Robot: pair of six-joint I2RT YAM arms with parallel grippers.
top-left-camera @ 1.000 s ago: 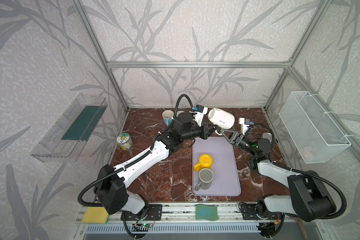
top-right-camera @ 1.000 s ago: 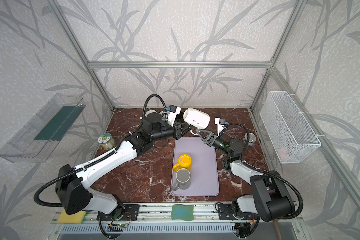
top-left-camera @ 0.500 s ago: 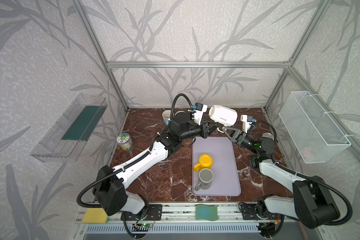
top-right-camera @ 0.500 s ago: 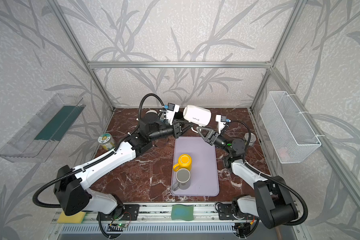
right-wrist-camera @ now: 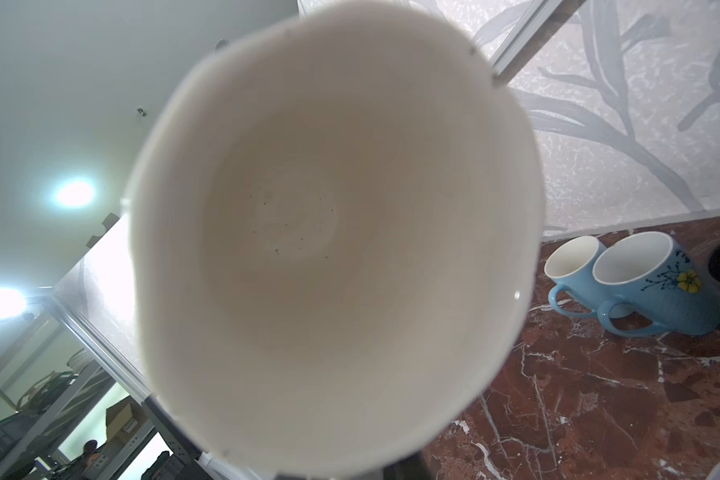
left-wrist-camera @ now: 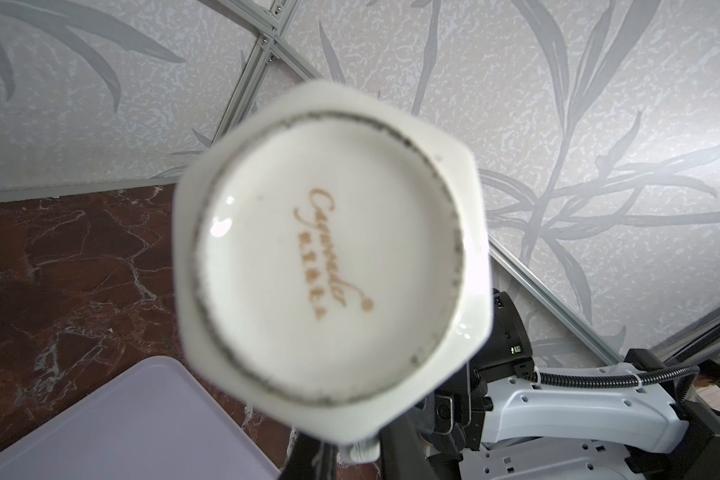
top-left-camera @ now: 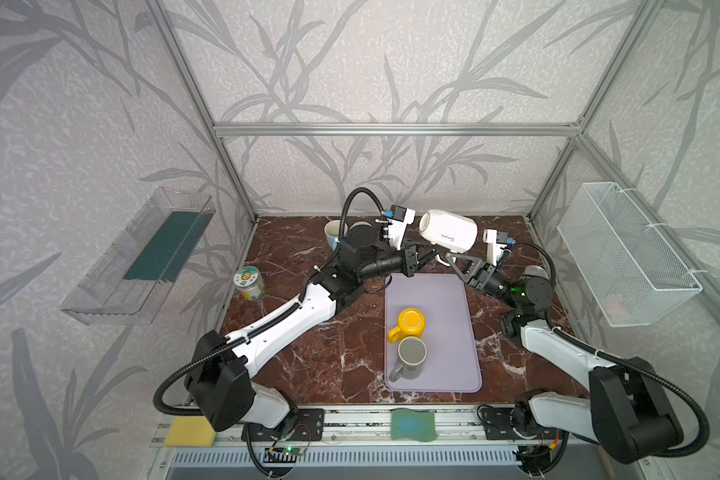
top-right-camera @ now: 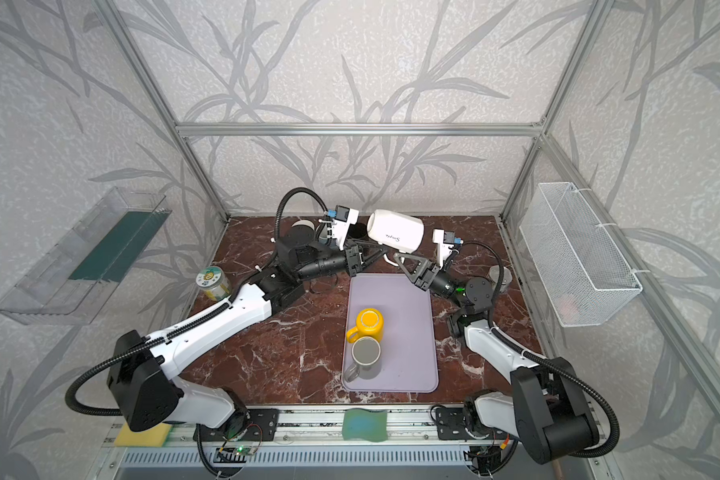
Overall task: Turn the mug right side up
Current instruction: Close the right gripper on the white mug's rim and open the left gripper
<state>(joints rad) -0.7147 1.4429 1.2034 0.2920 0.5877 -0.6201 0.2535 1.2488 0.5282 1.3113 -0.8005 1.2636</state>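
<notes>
Mug hangs sideways (handle down) in left claw.

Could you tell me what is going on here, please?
Both arms hold a white mug in the air, on its side above the back edge of the purple mat. The left claw and the right claw are both shut at its handle underneath, its base facing the left arm, its mouth the right. It is not yet upright. A yellow mug and a grey mug stand on the mat.
</notes>
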